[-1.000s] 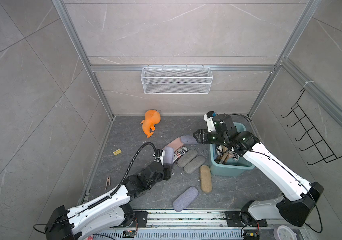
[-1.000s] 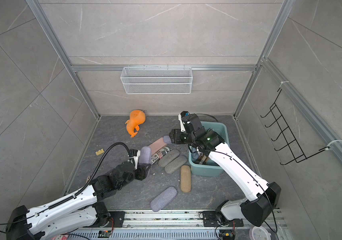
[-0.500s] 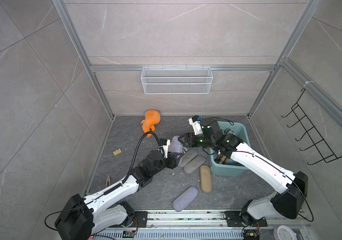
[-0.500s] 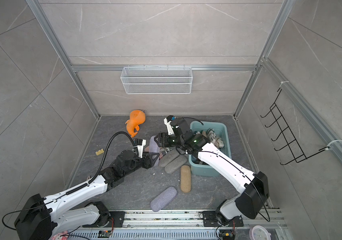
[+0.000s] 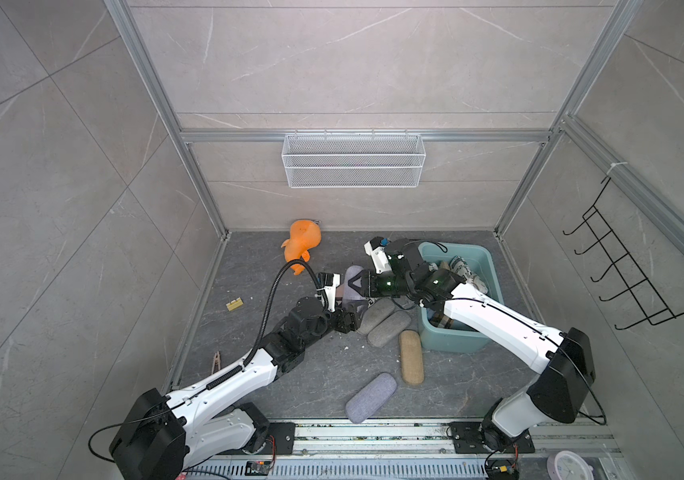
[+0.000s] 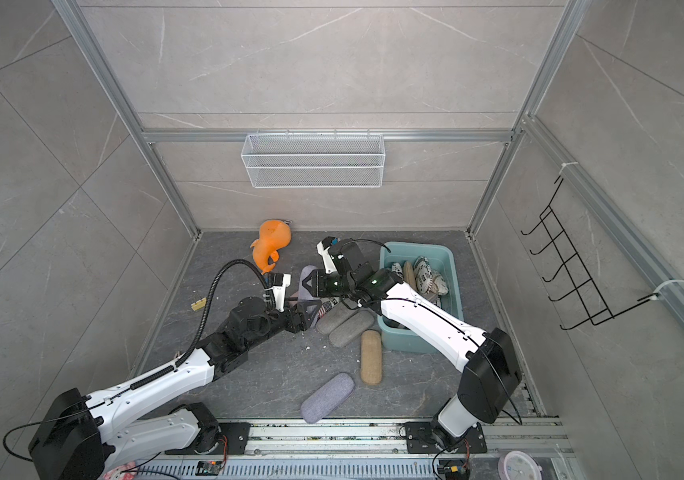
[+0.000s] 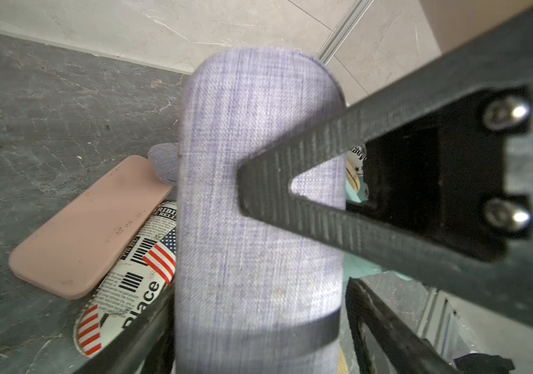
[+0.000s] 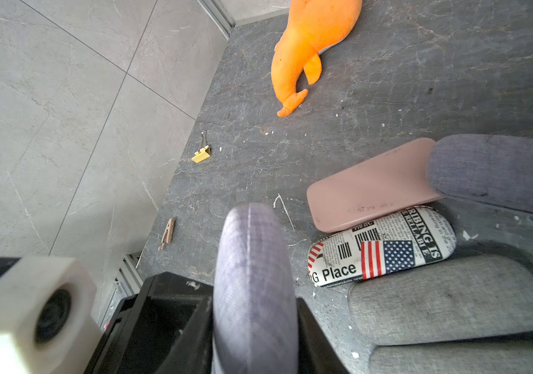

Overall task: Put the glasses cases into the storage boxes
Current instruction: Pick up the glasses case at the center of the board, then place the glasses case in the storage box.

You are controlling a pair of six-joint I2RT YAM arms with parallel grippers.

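**Overhead and wrist views of a tiled cell with a dark stone floor (image 5: 323,386).** The left arm (image 5: 228,384) and right arm (image 5: 498,324) meet at mid-floor. The right arm passes over the near right corner of the teal storage tub (image 5: 452,344). The tub stands on the right side of the floor and holds several cases, among them a newsprint case (image 6: 425,270) and a tan case (image 6: 409,270).

A white wire basket (image 5: 353,166) hangs on the back wall and a black hook rack (image 5: 631,274) on the right wall. An orange plush toy (image 5: 303,245) lies by the back wall.

The lilac case (image 7: 252,97) is held on end above the floor, left of the tub. The right gripper (image 8: 254,311) is clamped on its two broad faces. The left gripper (image 7: 258,343) has its jaws parted on either side of the lower end, and floor shows between one finger (image 7: 375,327) and the case.

Between the lilac case and the tub, a first grey case (image 5: 375,313) and a second grey case (image 5: 390,328) lie side by side. Below the lilac case are a pink case (image 8: 372,191), a flag-print case (image 8: 381,249) touching it, and a violet case (image 8: 498,171) overlapping the pink one's end. Nearer the front, a tan floor case (image 5: 411,357) lies just beside the tub, and a mauve case (image 5: 369,397) lies apart.

A yellow binder clip (image 8: 202,155) and a tan clothes peg (image 8: 168,233) lie near the left wall.

Legible on the flag-print case: "Place", "MUSIC", "RIBING IS", "RELIABLE".
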